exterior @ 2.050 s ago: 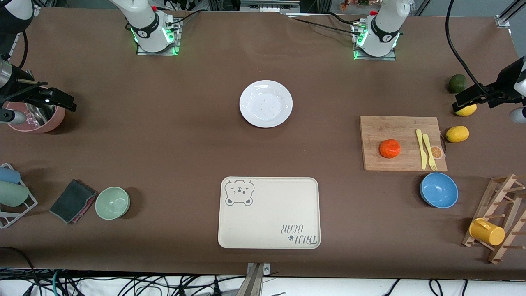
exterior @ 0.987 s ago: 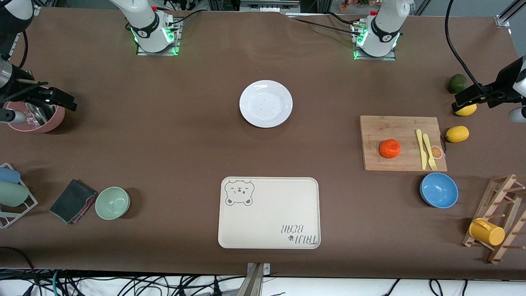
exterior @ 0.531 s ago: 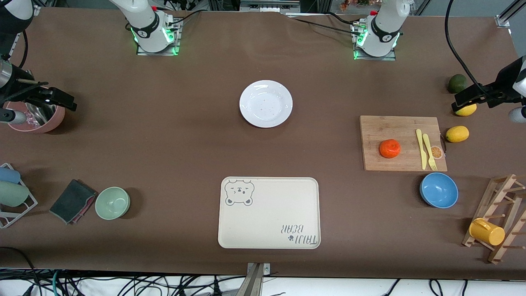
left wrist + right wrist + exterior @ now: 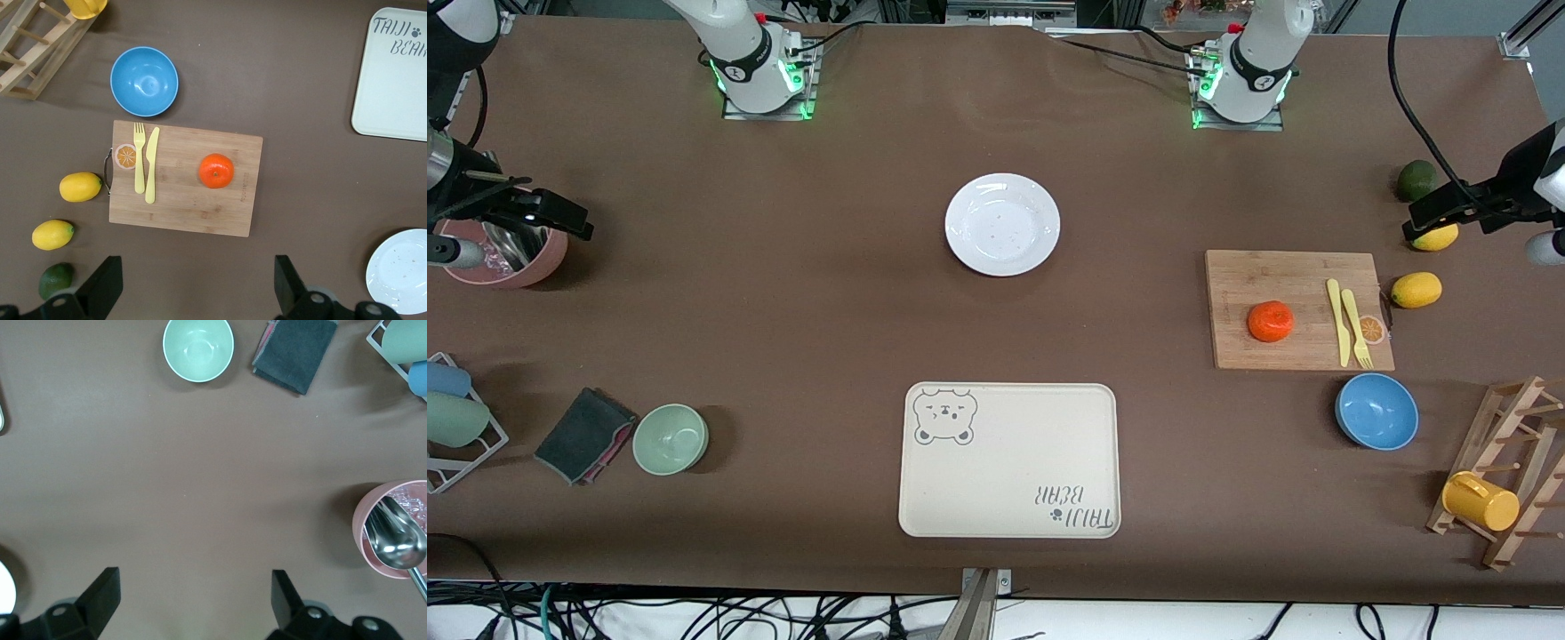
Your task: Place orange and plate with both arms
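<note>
The orange (image 4: 1271,321) (image 4: 216,171) lies on a wooden cutting board (image 4: 1254,276) (image 4: 187,207) toward the left arm's end of the table. The white plate (image 4: 1002,224) (image 4: 400,270) sits in the middle of the table, nearer the robots' bases, with nothing on it. My left gripper (image 4: 1440,213) (image 4: 198,293) hangs open and empty, high over the table by the lemons, apart from the orange. My right gripper (image 4: 560,218) (image 4: 193,600) hangs open and empty at the right arm's end, over bare table beside a pink cup (image 4: 503,253) (image 4: 393,527).
A beige bear-printed tray (image 4: 1009,460) lies near the front edge. A yellow knife and fork (image 4: 1347,322) share the board. Nearby are two lemons (image 4: 1416,290), a blue bowl (image 4: 1376,411) and a rack with a yellow mug (image 4: 1480,500). A green bowl (image 4: 671,438) and a dark cloth (image 4: 585,434) lie at the right arm's end.
</note>
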